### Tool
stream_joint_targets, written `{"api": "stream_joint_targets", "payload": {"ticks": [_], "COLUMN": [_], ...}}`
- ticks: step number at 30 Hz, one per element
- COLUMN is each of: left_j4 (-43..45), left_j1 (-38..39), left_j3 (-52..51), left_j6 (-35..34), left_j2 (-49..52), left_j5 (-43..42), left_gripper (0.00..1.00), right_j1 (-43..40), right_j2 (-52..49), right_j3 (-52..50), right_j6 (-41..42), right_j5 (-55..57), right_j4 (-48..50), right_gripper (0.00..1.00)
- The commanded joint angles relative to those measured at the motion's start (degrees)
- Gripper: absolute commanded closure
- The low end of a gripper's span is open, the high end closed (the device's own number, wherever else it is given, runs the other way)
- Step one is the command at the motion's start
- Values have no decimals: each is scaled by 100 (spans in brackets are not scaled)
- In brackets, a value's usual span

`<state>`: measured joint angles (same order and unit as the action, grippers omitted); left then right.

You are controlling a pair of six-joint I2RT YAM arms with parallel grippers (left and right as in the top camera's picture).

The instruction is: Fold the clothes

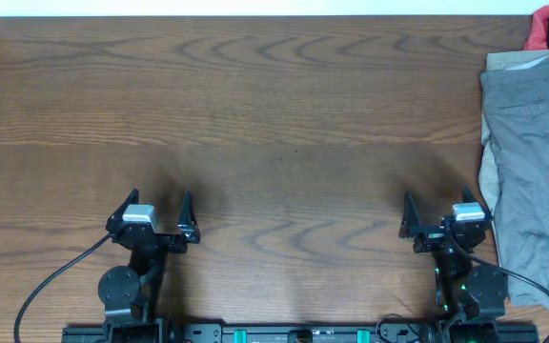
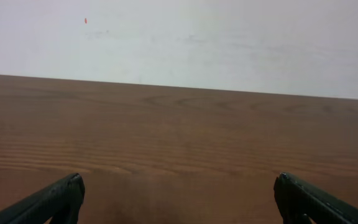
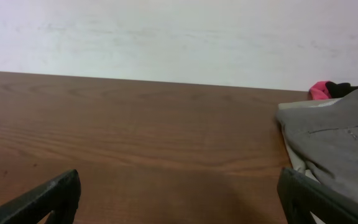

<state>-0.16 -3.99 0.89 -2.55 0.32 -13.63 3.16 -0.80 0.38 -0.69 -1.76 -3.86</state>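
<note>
— Where are the clothes relative to your jaws?

— The grey trousers lie at the right edge of the table, spread flat over a paler layer. My right gripper sits just beside their left hem, its jaws spread wide and holding nothing. My left gripper is well apart from them, equally wide open and empty, with bare wood ahead of it.

— Do the cameras agree?

— Only the overhead shows both arms at once. The right wrist view catches the trousers to the right of my right gripper, with a pink and black garment behind them. The left wrist view shows only my left gripper, tabletop and a pale wall.

— And your pose?

— Both arms are drawn in at the near edge, raised well above the table, fingers pointing towards the far side.
</note>
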Motion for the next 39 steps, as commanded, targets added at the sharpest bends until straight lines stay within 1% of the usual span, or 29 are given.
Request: {"api": "stream_joint_targets", "payload": {"ticks": [1,22,24,27,29,31,33,35,39], "left_j4": [-243,-245,-245,-243,-245,-245,-245,-245,-245], "left_j1": [-26,-26,-26,-26,-26,-26,-26,-26,-26], "left_j3": [-61,-61,-61,-61,-61,-61,-61,-61,-61], "left_j6": [96,96,96,96,96,96,96,96,96], "left_j2": [-9,-9,-9,-9,-9,-9,-9,-9,-9], "left_j5": [-243,-243,-243,-243,-243,-243,-243,-243,-243], "left_gripper": [2,2,2,2,2,2,2,2,2], "right_j1": [55,57,57,57,57,57,57,57,57], "right_j2": [-2,-2,-2,-2,-2,-2,-2,-2,-2], "right_j3": [-7,-7,-7,-7,-7,-7,-7,-7,-7], "right_j6": [-68,-66,-31,785,1847,3104,4057,4524,4937], "right_j5": [-63,-68,-216,-857,-1344,-1821,-1967,-1956,-2024], "right_j4": [-24,-20,-13,46,87,133,149,149,149], "right_gripper": [1,1,1,1,1,1,1,1,1]}}
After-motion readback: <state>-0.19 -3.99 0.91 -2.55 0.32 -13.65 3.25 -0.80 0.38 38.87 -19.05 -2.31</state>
